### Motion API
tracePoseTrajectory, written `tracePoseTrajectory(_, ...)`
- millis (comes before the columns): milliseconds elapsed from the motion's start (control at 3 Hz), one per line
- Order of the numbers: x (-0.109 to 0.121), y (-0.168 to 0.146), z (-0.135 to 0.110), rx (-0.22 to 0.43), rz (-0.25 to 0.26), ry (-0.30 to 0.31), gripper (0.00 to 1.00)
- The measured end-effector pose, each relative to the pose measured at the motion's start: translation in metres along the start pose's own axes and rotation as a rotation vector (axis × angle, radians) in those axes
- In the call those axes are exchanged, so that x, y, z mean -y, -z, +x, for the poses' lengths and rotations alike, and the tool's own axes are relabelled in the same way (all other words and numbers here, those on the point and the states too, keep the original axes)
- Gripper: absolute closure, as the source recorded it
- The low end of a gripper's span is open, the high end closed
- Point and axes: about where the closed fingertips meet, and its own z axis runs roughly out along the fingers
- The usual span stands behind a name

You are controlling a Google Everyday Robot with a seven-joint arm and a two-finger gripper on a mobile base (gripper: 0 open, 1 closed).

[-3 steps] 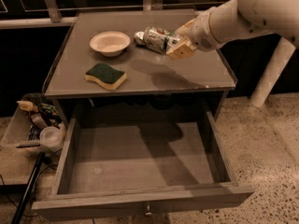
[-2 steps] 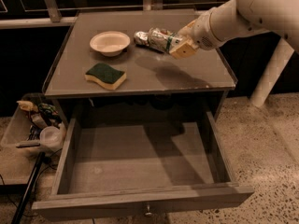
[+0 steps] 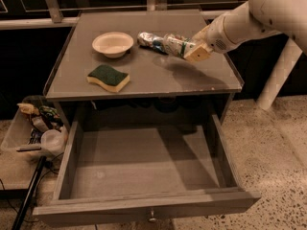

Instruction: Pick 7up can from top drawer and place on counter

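The gripper [image 3: 188, 47] hangs over the back right part of the table [image 3: 158, 78], at the end of a white arm [image 3: 249, 18] that comes in from the right. Its fingers [image 3: 197, 53] are closed around the can [image 3: 173, 44], which lies tilted on its side in their hold, its end pointing left. The can is white and silver with green markings; no writing on it can be read. Its shadow falls on the table just in front of it. A silvery item with blue marks [image 3: 150, 39] lies just beside the can's left end, its label also unreadable. Further left stands a pale bowl [image 3: 112, 43], and in front of the bowl a green-and-yellow sponge [image 3: 108, 77]. Below the table the drawer [image 3: 144, 209] is pulled fully out, with a small metal knob [image 3: 152, 218] on its front panel.
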Motion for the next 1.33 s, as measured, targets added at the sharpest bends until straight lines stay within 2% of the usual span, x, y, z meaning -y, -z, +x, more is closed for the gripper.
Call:
tracePoseTrajectory(667, -0.009, 0.006, 0.043, -0.074, -0.04, -0.011, 1.0)
tracePoseTrajectory(1000, -0.019, 0.007, 0.053, -0.098, -0.056, -0.01, 1.0)
tracePoseTrajectory(1333, -0.019, 0.006, 0.053, -0.098, -0.057, -0.01, 0.82)
